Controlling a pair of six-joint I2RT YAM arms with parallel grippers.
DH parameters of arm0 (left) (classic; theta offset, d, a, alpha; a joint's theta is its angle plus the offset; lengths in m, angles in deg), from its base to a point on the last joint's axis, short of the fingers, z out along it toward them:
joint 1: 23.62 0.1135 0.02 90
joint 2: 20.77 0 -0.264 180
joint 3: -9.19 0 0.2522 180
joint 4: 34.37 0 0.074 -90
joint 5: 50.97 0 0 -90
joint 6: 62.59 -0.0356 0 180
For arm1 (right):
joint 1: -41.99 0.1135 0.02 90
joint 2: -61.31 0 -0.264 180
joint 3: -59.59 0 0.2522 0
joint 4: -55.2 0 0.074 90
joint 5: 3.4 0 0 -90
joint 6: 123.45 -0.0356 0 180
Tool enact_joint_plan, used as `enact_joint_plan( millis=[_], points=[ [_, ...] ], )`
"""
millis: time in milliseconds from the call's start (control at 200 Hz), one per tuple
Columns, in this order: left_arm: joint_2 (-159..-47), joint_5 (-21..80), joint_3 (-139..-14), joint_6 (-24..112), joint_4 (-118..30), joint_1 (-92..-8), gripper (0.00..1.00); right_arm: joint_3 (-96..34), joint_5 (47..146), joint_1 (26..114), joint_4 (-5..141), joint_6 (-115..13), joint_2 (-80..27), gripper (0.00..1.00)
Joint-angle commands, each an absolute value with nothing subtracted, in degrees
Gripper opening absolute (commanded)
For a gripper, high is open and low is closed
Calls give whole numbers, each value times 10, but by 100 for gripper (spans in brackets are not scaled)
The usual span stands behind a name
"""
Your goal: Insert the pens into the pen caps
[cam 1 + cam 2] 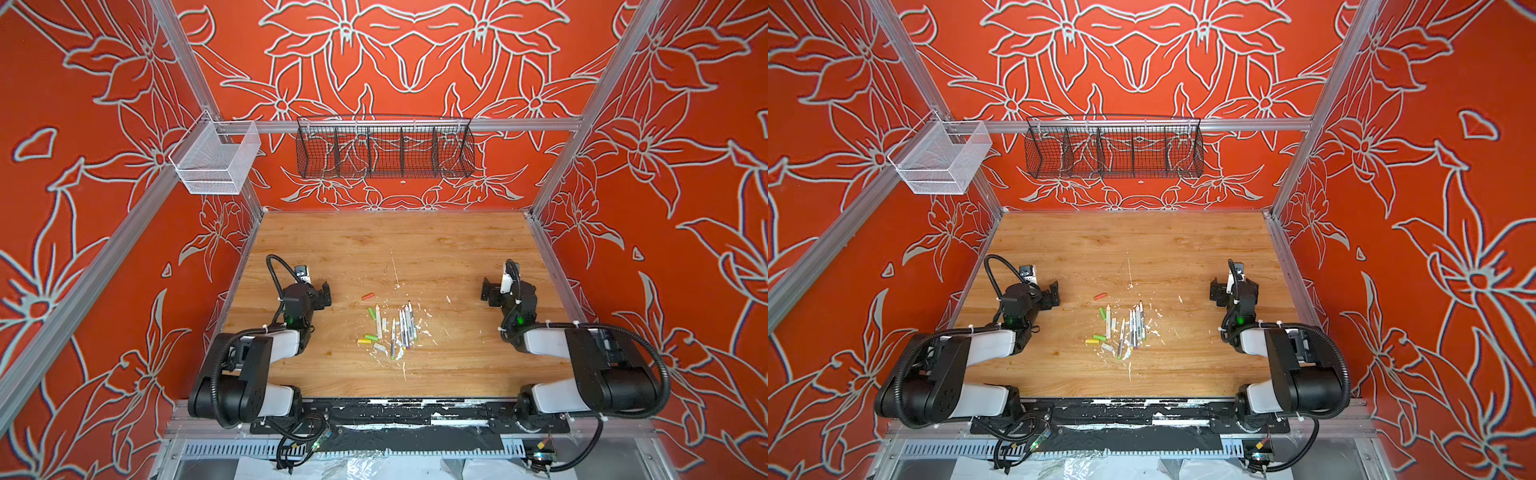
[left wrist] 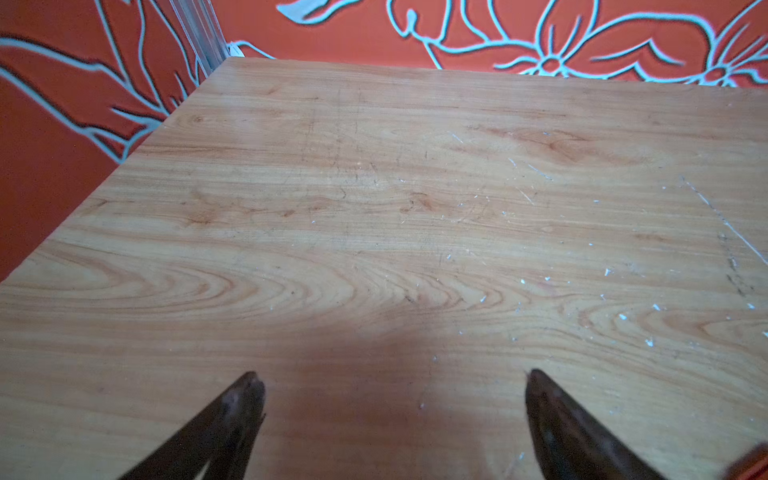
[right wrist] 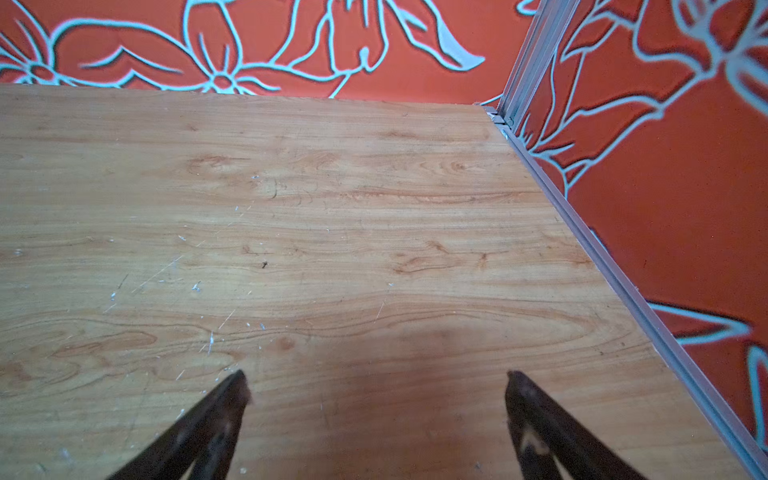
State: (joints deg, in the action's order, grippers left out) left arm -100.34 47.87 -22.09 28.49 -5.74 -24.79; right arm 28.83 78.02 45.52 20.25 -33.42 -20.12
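Red flowered walls box in the wooden tabletop (image 1: 395,241), and both arms sit at its sides. My left tool (image 2: 392,376) and my right tool (image 3: 376,374) are spread wide and pinch nothing; each wrist view shows only bare wood between the tips.

All the pens (image 1: 405,326) lie in the middle of the tabletop, between the two tools and well apart from both, most of them packed side by side and touching. Just beside them, on the left tool's side, the pen caps (image 1: 371,337) lie scattered, with one orange-red cap (image 1: 368,296) a little farther back.

I judge the tight bundle the main trouble: closing on one pen could catch its neighbour or scatter the row. Each cap is short and round, so a nudge from a tip would likely roll it away. Some white flecks (image 1: 423,326) litter the same patch and could pass for pale pieces. Reaching into one small spot, my arms could bump each other.
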Motion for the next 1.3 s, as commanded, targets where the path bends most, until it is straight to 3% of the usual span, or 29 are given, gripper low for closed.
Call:
enact_joint_plan(
  millis=[0, 806, 901, 996, 1106, 1296],
  points=[
    [-1006, 473, -220, 278, -40, -247, 97, 282, 774, 458, 199, -328, -207, 97],
    [-996, 429, -225, 272, -54, -236, 97, 276, 781, 454, 210, -332, -208, 97],
    [-962, 471, -230, 275, -85, -248, 97, 278, 771, 456, 202, -330, -201, 97],
    [-925, 532, -260, 288, -172, -267, 97, 242, 756, 460, 314, -331, -157, 97],
    [-922, 639, -313, 335, -265, -287, 97, 228, 748, 468, 338, -323, -145, 97],
    [-928, 718, -438, 442, -505, -312, 97, 156, 732, 498, 484, -328, -97, 98]
  ],
)
